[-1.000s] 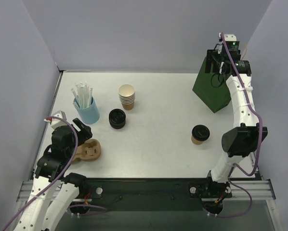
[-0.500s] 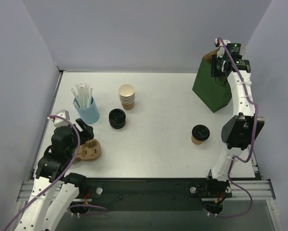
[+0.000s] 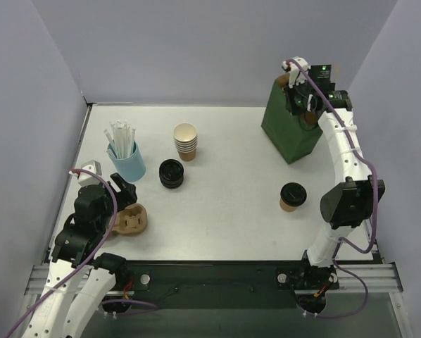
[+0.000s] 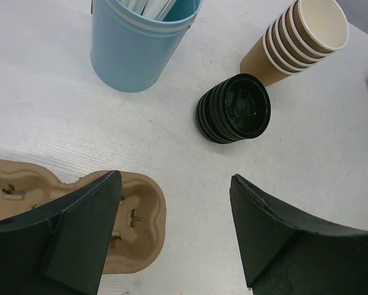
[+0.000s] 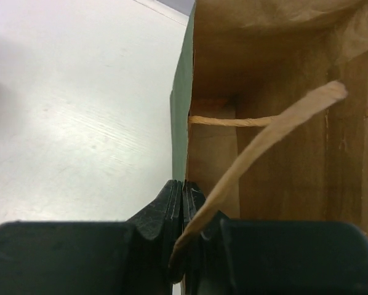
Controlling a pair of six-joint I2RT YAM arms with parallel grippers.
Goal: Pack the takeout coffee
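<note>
I see the white table [image 3: 231,211] carrying a blue tub [image 3: 128,166] of straws, cups [image 3: 186,143], lids [image 3: 172,173], a carrier [image 3: 129,220] near left, the coffee [image 3: 292,196] right, a bag [image 3: 288,130] far right.

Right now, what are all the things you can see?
takeout coffee: one, brown cup with black lid, right of middle
paper bag: one, green, far right
tan cups: one stack, far middle
black lids: one stack, beside the tan cups
blue tub: one, holding white sticks, left
cup carrier: one, brown, near left
table: one, white, under everything
left gripper: one, black, open by the cup carrier
right gripper: one, black, shut on the paper bag rim
</note>
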